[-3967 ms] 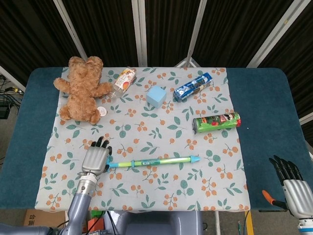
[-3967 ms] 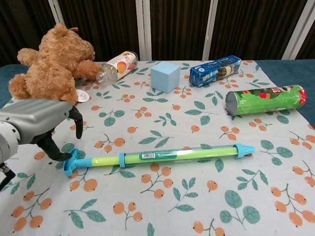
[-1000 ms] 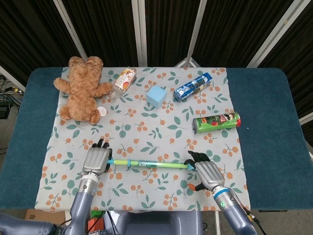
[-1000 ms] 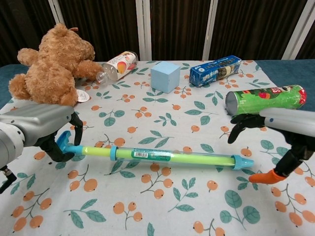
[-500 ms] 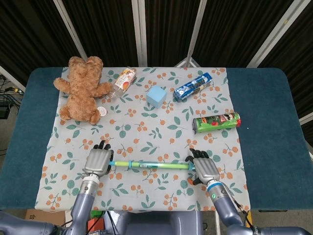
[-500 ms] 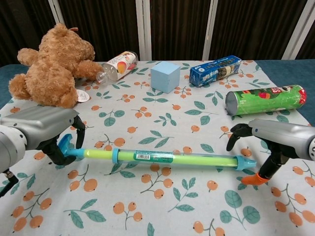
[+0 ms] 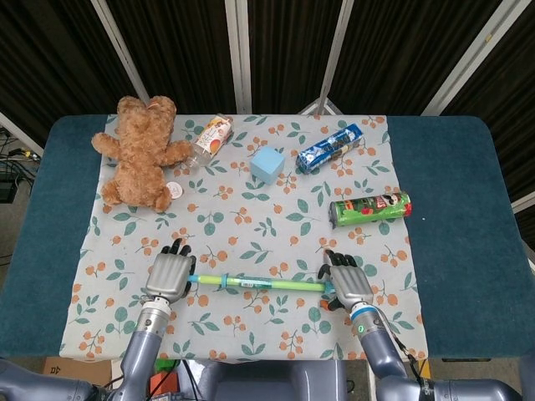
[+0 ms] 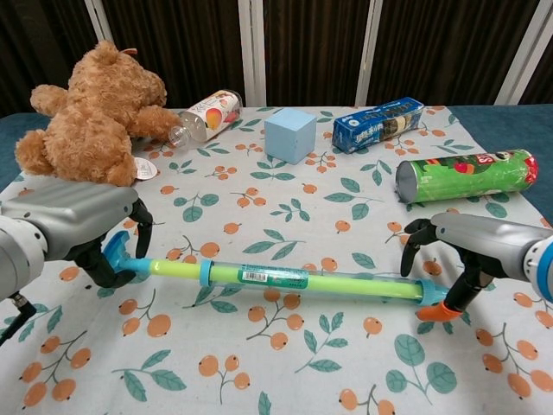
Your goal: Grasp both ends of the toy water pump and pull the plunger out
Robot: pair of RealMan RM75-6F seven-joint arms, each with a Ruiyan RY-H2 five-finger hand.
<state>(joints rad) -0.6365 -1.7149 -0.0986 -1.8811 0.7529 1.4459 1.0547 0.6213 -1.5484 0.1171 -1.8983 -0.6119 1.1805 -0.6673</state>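
Your right hand (image 8: 449, 259) is now closing its fingers around the nozzle end of the toy water pump (image 8: 285, 277), which was free 1 second ago. Your left hand (image 8: 91, 233) is still gripping the plunger handle (image 8: 117, 251), barely extended. The pump is lying across the near cloth (image 7: 251, 225); start pulling apart.

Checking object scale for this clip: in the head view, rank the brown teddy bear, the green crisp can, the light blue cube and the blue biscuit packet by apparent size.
1. Brown plush teddy bear, clearly largest.
2. Green cylindrical crisp can and blue biscuit packet: similar in length, with the can a little thicker; too close to rank firmly.
3. Light blue cube, smallest.
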